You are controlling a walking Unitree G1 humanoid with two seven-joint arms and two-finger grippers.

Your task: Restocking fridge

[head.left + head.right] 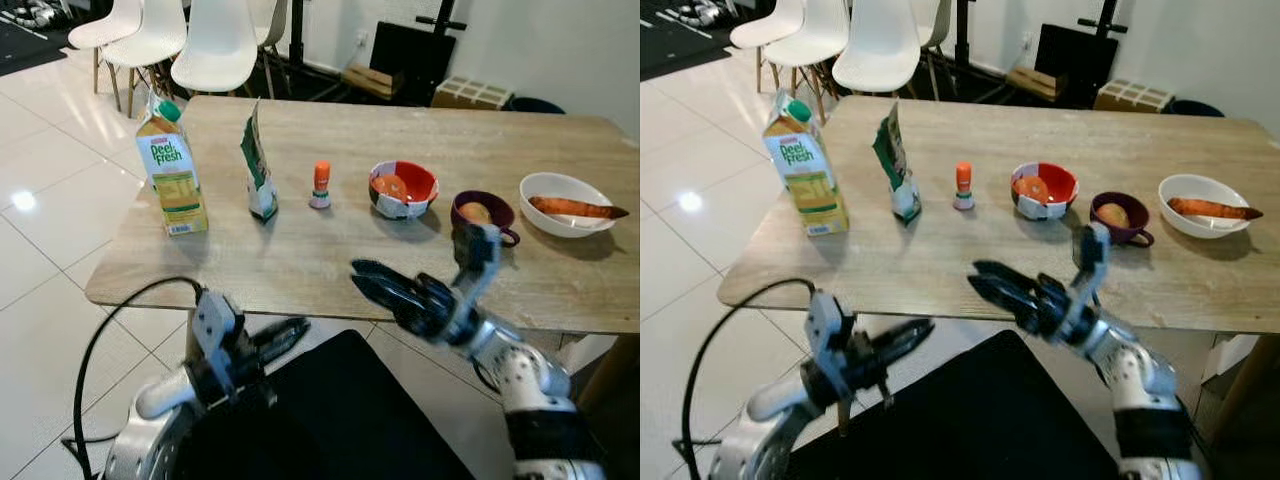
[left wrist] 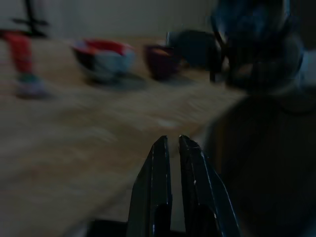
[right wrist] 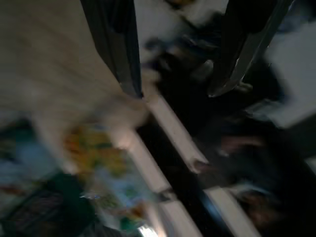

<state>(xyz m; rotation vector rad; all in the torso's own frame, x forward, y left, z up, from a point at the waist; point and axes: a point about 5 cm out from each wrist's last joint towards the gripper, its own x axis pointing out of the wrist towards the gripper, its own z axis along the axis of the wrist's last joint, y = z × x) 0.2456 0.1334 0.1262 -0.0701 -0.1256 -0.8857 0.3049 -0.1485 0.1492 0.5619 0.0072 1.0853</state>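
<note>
Right tool (image 1: 372, 277) in front of patterned bowl

On the tabletop (image 1: 300, 255), take the small bottle (image 1: 321, 186) as the mark: pouch (image 1: 258, 170) just left of it, juice carton (image 1: 173, 170) further left. To its right run the patterned bowl (image 1: 403, 188), the mug (image 1: 482, 214), then the dish (image 1: 566, 203) holding a sweet potato (image 1: 573, 208). Chairs (image 1: 215, 45) stand behind.

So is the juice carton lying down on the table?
No, the juice carton stands upright near the left end of the wooden table, with its green cap on top.
</note>
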